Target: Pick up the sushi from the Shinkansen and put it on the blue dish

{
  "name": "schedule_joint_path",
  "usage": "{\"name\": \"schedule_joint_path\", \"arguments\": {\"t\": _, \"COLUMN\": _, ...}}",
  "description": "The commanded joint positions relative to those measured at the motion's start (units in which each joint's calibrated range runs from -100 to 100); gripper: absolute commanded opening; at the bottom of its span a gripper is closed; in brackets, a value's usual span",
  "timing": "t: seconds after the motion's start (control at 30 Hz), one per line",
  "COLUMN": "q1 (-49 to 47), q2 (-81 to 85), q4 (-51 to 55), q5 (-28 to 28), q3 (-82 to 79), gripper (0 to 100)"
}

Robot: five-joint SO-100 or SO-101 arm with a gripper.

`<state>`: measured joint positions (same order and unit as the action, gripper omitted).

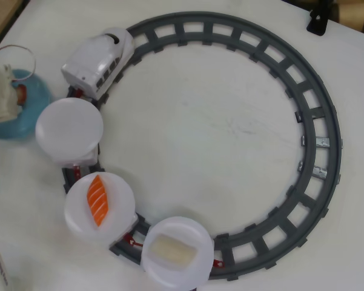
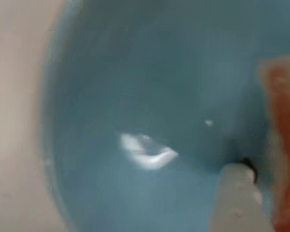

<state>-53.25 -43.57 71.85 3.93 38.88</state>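
The blue dish lies at the left edge of the overhead view, and its glossy surface fills the blurred wrist view. My whitish gripper hangs over the dish, open, with the sushi lying on the dish. The sushi is a reddish, pale piece at the right edge of the wrist view, just clear of one pale finger. The other finger is out of view. The white Shinkansen sits on the grey track at upper left. The first white plate behind it is bare.
Two more wagon plates follow on the track. One carries an orange striped salmon piece and one a pale cream piece. A thin wire loop arcs above the dish. A black bracket sits at the top right.
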Motion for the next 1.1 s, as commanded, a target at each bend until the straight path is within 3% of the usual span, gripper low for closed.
{"name": "schedule_joint_path", "arguments": {"t": 0.0, "q1": -0.2, "q2": 5.9, "q4": 0.5, "q5": 0.2, "q3": 2.6, "gripper": 24}}
{"name": "schedule_joint_path", "arguments": {"t": 0.47, "q1": -1.3, "q2": 17.2, "q4": 10.1, "q5": -0.2, "q3": 2.6, "gripper": 24}}
{"name": "schedule_joint_path", "arguments": {"t": 0.77, "q1": 0.7, "q2": 33.0, "q4": 17.2, "q5": -1.9, "q3": 0.3, "gripper": 23}}
{"name": "schedule_joint_path", "arguments": {"t": 0.93, "q1": 0.4, "q2": 48.3, "q4": 15.0, "q5": -2.9, "q3": -14.6, "gripper": 23}}
{"name": "schedule_joint_path", "arguments": {"t": 1.07, "q1": 1.3, "q2": 62.1, "q4": 6.5, "q5": -2.8, "q3": -35.3, "gripper": 23}}
